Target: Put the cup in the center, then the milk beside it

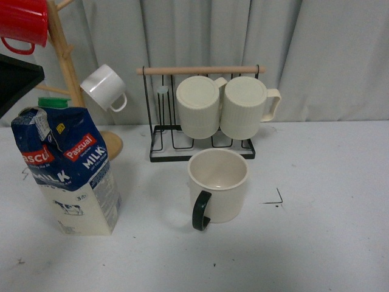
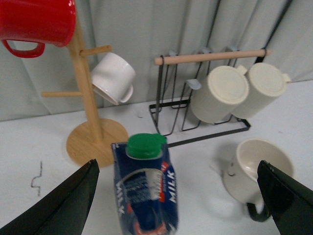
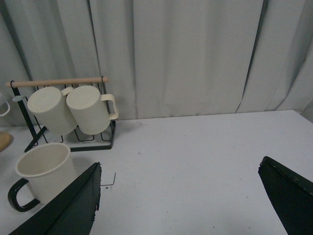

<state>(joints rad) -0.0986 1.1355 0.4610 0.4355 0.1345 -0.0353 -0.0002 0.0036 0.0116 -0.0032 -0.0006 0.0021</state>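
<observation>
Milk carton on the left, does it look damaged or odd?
Yes: the milk carton has its blue top crumpled and creased near the green cap, as if squeezed. It stands upright on the table, and no spill shows.

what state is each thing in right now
cup, upright, empty, on the table
milk carton, upright, green cap on, apart from the cup
ribbed cream mugs, hanging on the black rack
small white cup, hanging on the wooden tree
red mug, hanging on the same tree
left gripper, open, holding nothing
right gripper, open, holding nothing
</observation>
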